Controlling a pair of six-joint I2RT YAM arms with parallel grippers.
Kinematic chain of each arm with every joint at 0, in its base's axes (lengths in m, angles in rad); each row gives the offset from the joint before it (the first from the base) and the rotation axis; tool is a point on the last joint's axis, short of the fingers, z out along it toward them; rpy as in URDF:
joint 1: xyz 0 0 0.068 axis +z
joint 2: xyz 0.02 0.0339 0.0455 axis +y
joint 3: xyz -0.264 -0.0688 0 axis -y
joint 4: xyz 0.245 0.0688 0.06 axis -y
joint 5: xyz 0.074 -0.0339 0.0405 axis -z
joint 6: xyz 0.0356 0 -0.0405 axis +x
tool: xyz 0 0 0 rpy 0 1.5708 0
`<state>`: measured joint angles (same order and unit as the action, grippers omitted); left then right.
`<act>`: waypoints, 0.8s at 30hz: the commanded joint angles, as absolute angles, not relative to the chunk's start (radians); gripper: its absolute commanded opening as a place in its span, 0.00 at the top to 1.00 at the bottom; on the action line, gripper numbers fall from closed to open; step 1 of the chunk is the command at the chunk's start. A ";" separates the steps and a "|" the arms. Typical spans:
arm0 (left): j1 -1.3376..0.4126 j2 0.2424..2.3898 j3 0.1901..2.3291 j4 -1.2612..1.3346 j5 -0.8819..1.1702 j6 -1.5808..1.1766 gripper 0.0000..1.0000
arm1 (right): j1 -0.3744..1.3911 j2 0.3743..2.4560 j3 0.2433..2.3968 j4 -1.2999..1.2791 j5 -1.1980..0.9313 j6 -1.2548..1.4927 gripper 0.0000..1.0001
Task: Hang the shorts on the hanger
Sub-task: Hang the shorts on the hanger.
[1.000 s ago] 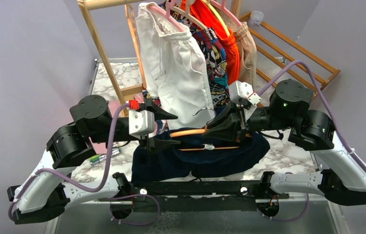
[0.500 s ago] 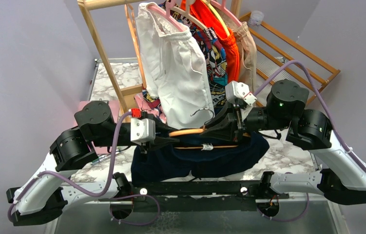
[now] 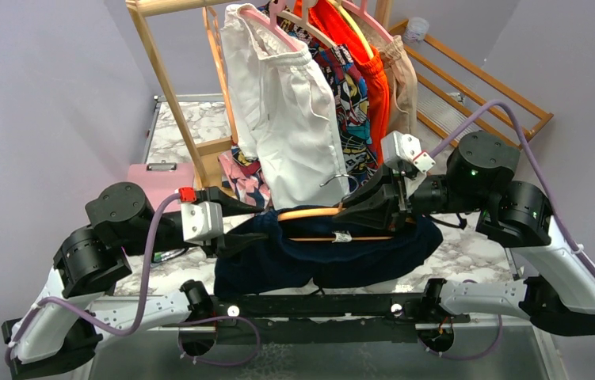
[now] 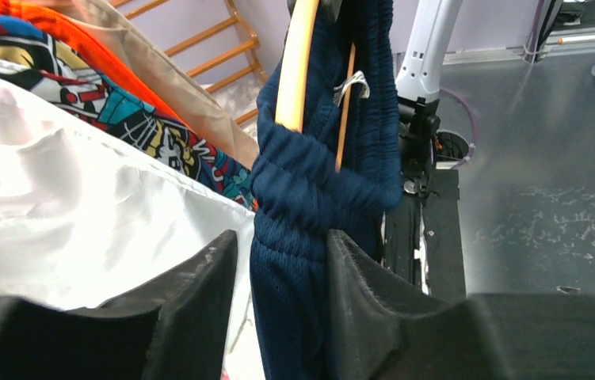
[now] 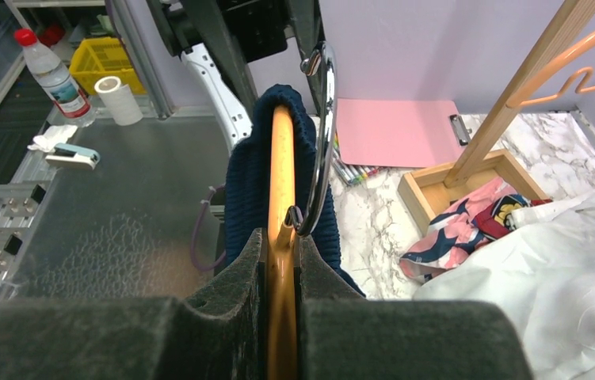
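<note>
Sagging over the near edge of the marble-patterned bench (image 3: 476, 245), the navy shorts (image 3: 333, 261) hang from the wooden hanger (image 3: 306, 213), which lies roughly level above the bench with its crossbar toward the arm bases. Their fabric is bunched around the hanger's left end, between curved shoulder and crossbar, and a small white label (image 3: 340, 237) shows at the bar. The right gripper (image 3: 343, 210) comes in from the right, its fingers (image 5: 234, 277) pressed together on the wooden shoulder just short of the metal hook (image 5: 327, 134). The left gripper (image 3: 256, 223) sits at the shorts' left end with its fingers (image 4: 199, 285) spread and the bunched fabric hanging between them; one finger meets the cloth while a sliver of gap shows at the other. Farther left on the bench lies a pink clipboard (image 3: 159, 176). Beyond, a wooden rack (image 3: 169, 79) carries white shorts (image 3: 286, 111) on a pink hanger (image 3: 256, 14), then a comic-print garment (image 3: 351, 95), an orange garment (image 3: 369, 75) and a beige garment (image 3: 402, 71).
</note>
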<state>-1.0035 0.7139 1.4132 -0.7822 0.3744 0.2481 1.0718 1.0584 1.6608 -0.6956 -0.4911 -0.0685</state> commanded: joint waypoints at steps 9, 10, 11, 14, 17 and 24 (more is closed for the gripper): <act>-1.000 0.873 1.755 -0.708 0.456 0.239 0.29 | 1.074 1.069 1.733 -0.606 -0.524 -0.070 0.99; -1.000 0.888 1.767 -0.694 0.475 0.236 0.29 | 1.073 1.070 1.729 -0.605 -0.520 -0.072 0.99; -1.000 0.901 1.770 -0.687 0.492 0.234 0.29 | 1.073 1.072 1.726 -0.604 -0.517 -0.073 0.99; -1.000 0.937 1.744 -0.686 0.524 0.240 0.28 | 1.073 1.087 1.723 -0.616 -0.507 -0.079 0.99; -1.000 0.959 1.698 -0.686 0.557 0.243 0.28 | 1.074 1.102 1.726 -0.635 -0.502 -0.082 0.99; -1.000 0.993 1.616 -0.685 0.580 0.252 0.30 | 1.073 1.117 1.731 -0.644 -0.508 -0.089 0.99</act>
<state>-1.0027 0.9825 1.6424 -0.6895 0.5293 0.2455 1.0718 1.1255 1.6932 -0.6983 -0.4953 -0.0795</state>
